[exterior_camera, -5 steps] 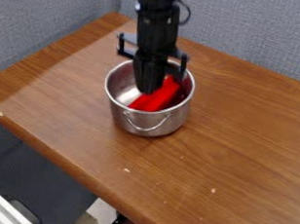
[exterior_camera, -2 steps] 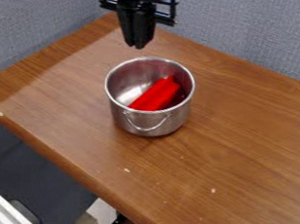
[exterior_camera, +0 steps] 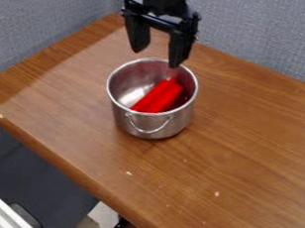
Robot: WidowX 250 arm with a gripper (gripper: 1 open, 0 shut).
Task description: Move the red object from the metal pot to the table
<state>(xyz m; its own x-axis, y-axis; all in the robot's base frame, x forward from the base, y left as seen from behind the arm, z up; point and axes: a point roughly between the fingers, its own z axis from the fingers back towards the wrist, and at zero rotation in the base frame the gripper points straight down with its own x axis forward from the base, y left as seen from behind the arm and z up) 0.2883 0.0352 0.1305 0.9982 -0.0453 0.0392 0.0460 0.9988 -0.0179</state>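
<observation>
The red object (exterior_camera: 158,94) lies slanted inside the metal pot (exterior_camera: 149,122), which stands on the brown wooden table (exterior_camera: 231,162). Its thin wire handle hangs at the pot's front. My gripper (exterior_camera: 154,49) hovers above the pot's far rim, pointing down. The two dark fingers are spread wide apart with nothing between them, so it is open. It touches neither the pot nor the red object.
A grey fabric wall rises behind the table. The table's near edge runs diagonally from the left to the bottom middle, with the floor and some white framework below it.
The gripper was down inside the pot, then rose out above it with fingers together. Now the fingers have spread open above the pot's far rim. The red object stays in the pot.
</observation>
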